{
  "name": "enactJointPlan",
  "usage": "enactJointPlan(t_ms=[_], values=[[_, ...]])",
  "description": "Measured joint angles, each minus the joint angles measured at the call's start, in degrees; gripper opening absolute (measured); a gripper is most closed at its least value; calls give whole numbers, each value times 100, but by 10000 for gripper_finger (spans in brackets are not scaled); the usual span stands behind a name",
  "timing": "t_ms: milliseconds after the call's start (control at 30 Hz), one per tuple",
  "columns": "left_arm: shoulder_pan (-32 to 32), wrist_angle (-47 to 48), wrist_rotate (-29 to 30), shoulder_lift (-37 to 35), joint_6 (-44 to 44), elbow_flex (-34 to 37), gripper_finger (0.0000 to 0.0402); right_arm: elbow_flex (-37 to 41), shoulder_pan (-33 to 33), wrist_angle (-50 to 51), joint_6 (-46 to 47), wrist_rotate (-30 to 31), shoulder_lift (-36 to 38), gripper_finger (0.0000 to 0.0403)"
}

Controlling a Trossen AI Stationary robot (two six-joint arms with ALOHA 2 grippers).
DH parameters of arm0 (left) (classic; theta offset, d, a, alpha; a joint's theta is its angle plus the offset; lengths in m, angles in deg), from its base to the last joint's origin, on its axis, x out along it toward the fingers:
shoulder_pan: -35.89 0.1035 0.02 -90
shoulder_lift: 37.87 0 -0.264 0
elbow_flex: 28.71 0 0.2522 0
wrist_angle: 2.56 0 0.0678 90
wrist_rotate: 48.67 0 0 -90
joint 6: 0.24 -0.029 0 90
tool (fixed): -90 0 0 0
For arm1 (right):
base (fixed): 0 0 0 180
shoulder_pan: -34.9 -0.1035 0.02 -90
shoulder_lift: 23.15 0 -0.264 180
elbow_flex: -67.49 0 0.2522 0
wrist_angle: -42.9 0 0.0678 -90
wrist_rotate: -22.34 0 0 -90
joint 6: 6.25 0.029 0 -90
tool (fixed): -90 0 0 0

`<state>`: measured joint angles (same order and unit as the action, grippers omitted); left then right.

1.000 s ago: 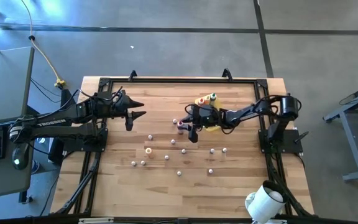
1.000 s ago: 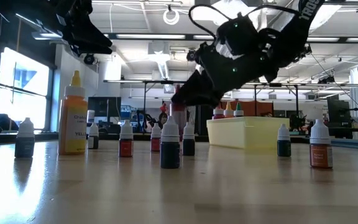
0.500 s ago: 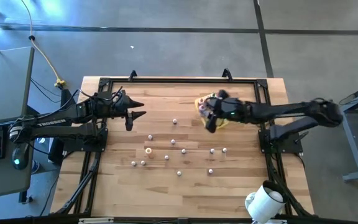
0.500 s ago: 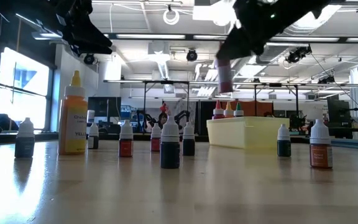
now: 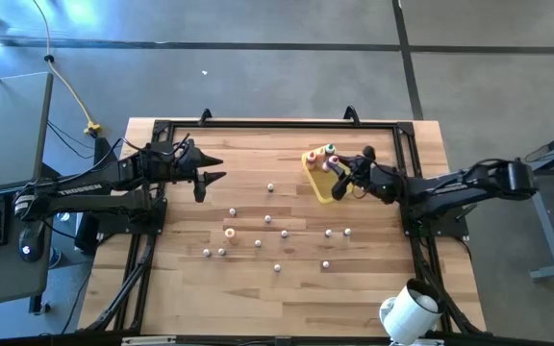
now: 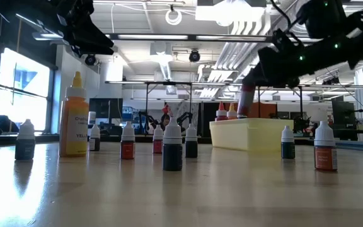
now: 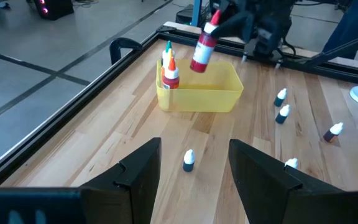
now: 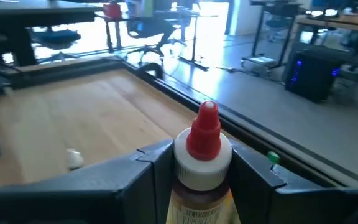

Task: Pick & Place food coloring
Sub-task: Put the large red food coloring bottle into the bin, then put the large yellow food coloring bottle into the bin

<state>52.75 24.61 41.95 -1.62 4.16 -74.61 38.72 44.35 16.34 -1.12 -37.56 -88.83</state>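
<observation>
Food coloring bottles [image 5: 258,243] scattered across wooden table [image 5: 258,288], concrete-floored workshop beyond.

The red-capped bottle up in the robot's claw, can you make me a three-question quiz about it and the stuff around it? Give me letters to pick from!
1. Where is the red-capped bottle?
A. lying flat on the wooden table
B. held in the air above the yellow tray
C. standing next to the big yellow bottle

2. What colour is the tray?
A. yellow
B. blue
C. black

3. What is the left gripper doing?
A. squeezing a bottle
B. pushing the tray
C. open and holding nothing

Answers:
1. B, the left wrist view shows the bottle tilted in the right gripper, above the tray.
2. A, the tray looks yellow in the left wrist, high and low views.
3. C, its two fingers stand apart with only bare table between them, far from the tray.
</observation>
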Motion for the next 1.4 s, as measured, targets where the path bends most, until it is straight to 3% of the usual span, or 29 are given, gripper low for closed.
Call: enactJointPlan(t_ms=[667,900,1133,1400], values=[[0,-46,2,0,2,0,186,-426,788,-142,152,124,-1979,124],[0,-44,2,-1,2,0,186,-447,899,-174,256,-119,-1924,131],[0,-42,2,-2,0,0,186,-447,893,-162,74,-70,-1666,180],[0,2,2,-1,0,0,186,-447,821,-163,-398,134,-731,198]])
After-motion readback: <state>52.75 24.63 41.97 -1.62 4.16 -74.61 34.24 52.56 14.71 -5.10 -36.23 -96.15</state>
